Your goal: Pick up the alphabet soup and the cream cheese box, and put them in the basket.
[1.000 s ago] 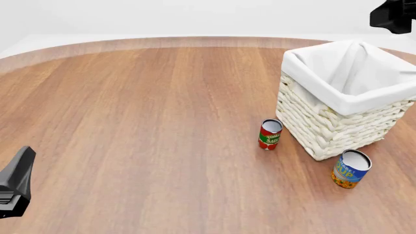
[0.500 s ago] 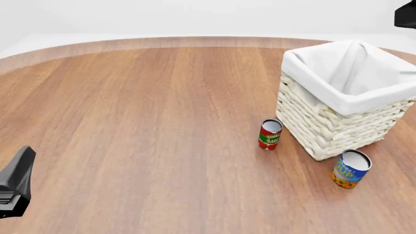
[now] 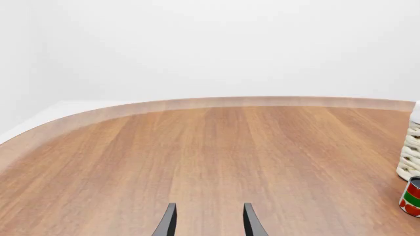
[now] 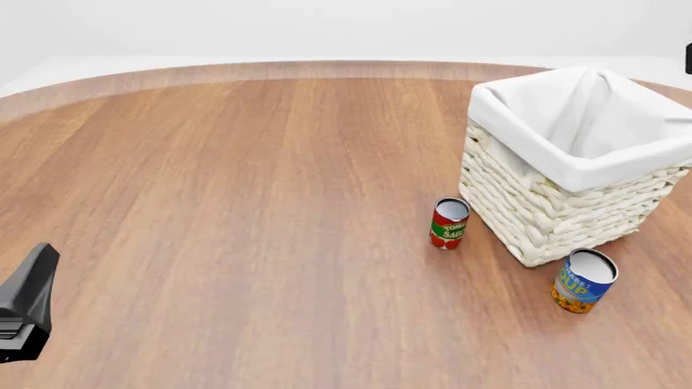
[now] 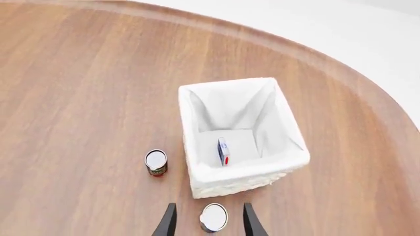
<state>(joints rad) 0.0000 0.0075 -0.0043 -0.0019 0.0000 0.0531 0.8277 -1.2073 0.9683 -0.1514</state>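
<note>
The alphabet soup [image 4: 584, 280] stands upright on the table just in front of the basket [image 4: 562, 219], at its near left corner. From high above, the right wrist view shows the soup [image 5: 213, 217] and the basket [image 5: 196, 187]. The cream cheese box [image 5: 224, 151] lies inside the basket on the white lining, standing on edge. My right gripper [image 5: 209, 205] hangs open far above the soup, holding nothing. My left gripper [image 3: 209, 205] is open and empty, low over the table's near left [image 4: 27, 312], far from the basket.
A smaller red-and-green tomato sauce can [image 4: 450, 223] stands upright just left of the basket, also seen as a red can [image 5: 156, 162] and at one edge of the left wrist view [image 3: 412, 196]. The wooden table curves away at the back.
The right arm has slid out of the front view's top right corner, leaving only a sliver. The left gripper, cans and basket have not moved.
</note>
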